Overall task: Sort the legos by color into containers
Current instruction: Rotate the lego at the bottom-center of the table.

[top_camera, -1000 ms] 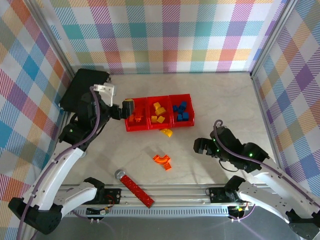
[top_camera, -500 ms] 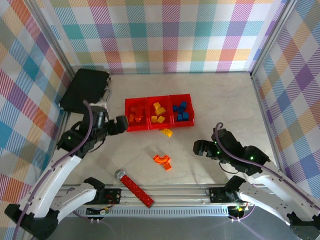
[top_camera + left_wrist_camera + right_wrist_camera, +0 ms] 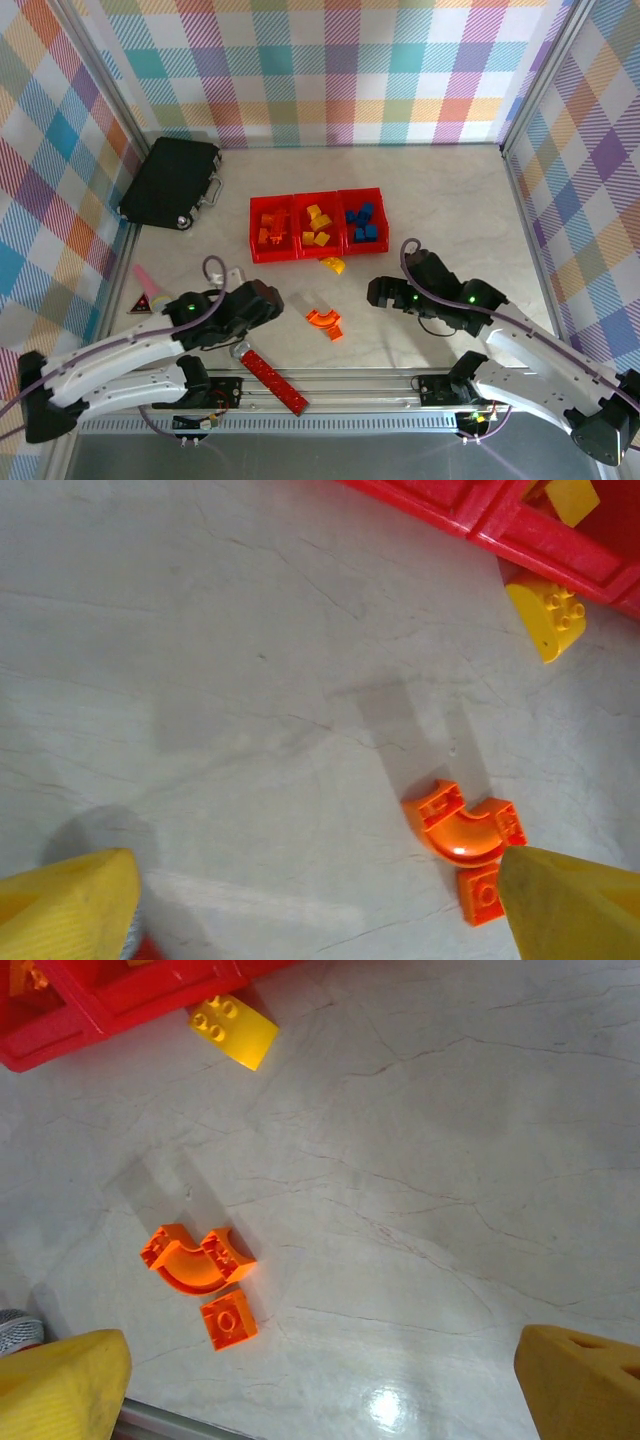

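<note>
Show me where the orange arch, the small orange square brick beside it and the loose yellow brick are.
orange arch (image 3: 186, 1272), right wrist view, on its curved band.
small orange square brick (image 3: 229, 1320), right wrist view, on its top stud.
loose yellow brick (image 3: 241, 1040), right wrist view, on its smooth face.

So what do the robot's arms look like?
The left arm and right arm are smooth white tubes with chunky black joints. A thin purple cable loops along each one, and tiny green lights glow on the black parts. The left end effector and right end effector have yellow fingers.
</note>
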Controlling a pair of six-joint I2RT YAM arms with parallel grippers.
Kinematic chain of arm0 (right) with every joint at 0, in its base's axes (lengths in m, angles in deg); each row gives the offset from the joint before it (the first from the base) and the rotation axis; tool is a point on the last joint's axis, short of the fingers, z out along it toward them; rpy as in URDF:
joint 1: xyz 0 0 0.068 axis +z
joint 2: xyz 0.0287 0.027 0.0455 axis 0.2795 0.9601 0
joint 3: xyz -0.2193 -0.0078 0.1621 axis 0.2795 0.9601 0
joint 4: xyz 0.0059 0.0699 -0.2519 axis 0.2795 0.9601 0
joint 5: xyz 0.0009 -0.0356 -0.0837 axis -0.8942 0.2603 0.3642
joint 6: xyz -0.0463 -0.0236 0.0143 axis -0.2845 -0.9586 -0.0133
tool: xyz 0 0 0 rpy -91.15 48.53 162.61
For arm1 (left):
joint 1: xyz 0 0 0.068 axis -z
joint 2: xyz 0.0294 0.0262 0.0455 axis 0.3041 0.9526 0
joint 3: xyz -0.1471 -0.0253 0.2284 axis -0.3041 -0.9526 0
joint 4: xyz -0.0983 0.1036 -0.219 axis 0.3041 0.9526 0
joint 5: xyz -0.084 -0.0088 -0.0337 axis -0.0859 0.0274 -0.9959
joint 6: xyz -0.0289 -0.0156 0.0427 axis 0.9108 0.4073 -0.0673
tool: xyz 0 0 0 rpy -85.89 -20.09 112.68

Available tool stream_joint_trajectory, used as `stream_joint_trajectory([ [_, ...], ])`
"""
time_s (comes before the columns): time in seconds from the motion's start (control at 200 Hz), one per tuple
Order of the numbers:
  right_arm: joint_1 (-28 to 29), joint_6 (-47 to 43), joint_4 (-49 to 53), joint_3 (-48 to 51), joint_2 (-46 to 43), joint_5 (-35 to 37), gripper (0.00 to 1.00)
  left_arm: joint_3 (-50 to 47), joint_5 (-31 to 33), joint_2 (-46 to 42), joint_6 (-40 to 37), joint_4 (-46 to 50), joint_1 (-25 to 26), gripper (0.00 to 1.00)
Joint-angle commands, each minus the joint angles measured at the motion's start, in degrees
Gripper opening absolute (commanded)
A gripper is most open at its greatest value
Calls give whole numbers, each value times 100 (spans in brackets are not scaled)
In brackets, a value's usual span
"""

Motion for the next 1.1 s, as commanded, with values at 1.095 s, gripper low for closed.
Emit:
stream_joint_trajectory([
  [1.095,-49,126,1027,334,-1526,441,99,609,-878,4033,3285,-2872,635,100],
])
